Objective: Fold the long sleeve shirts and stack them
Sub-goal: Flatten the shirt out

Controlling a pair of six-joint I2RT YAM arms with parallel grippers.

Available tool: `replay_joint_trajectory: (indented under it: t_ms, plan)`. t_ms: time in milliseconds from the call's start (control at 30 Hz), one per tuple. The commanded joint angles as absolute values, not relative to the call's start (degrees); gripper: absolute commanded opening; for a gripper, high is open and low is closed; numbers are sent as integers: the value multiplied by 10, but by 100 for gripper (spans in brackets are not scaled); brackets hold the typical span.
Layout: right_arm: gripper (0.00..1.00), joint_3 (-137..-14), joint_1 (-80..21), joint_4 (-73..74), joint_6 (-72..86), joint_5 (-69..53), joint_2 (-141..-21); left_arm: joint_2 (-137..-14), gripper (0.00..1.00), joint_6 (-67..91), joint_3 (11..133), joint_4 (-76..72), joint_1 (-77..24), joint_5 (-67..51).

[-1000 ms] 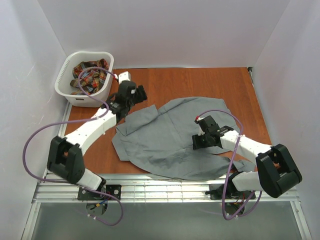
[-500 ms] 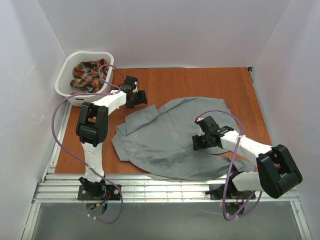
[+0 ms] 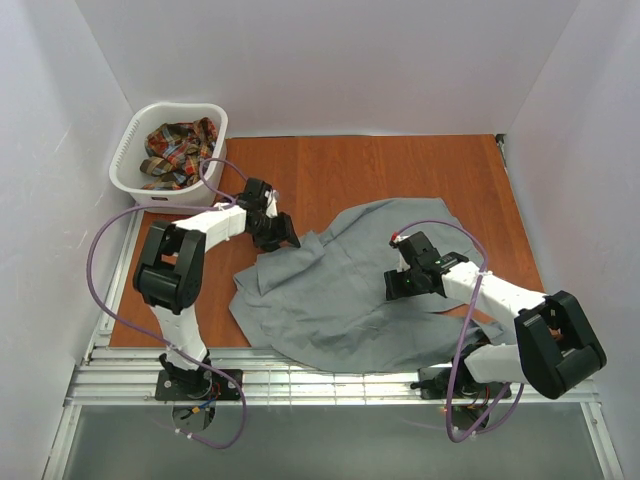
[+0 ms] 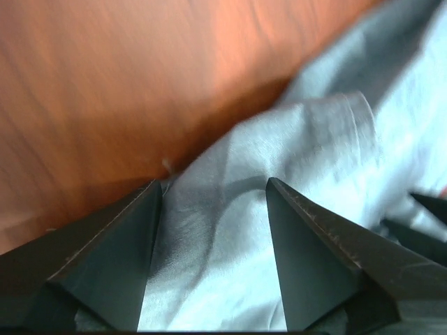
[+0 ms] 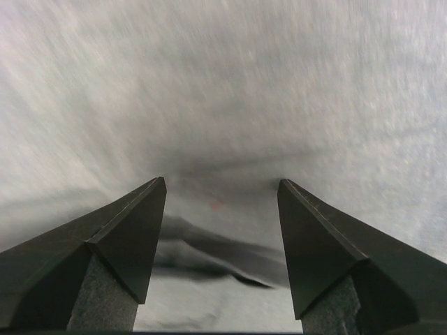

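I see the grey shirt [image 3: 350, 280] lying rumpled and mostly flat on the table [image 3: 400, 165]. Its long axis runs from the near left toward the far right, and I cannot tell which end is the collar. It is plain grey with soft folds. My left gripper [image 4: 213, 185] sits at the shirt's far-left edge, fingers spread with a ridge of cloth between them. My right gripper [image 5: 222, 183] is spread too, low over the shirt's right part. The plaid shirt [image 3: 175, 150] is bunched in the white basket [image 3: 165, 197] at the far-left corner.

Soft matt grey shirt [image 3: 350, 285] cloth lies on smooth reddish wood table [image 3: 400, 165].
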State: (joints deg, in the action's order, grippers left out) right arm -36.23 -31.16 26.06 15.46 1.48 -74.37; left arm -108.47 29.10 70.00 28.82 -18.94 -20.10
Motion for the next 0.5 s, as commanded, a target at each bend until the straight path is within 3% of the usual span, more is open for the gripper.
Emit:
replay_joint_trajectory:
  t_ms: [0,167,467]
  plan:
    - [61,-376,-314,267,158,18,-718,-998,57,298,674,315,-223,-248]
    - [62,-376,-313,270,163,25,-709,-914,57,318,620,309,-282,-219]
    - [62,-373,-314,264,177,29,-709,-878,56,367,535,285,-398,-189]
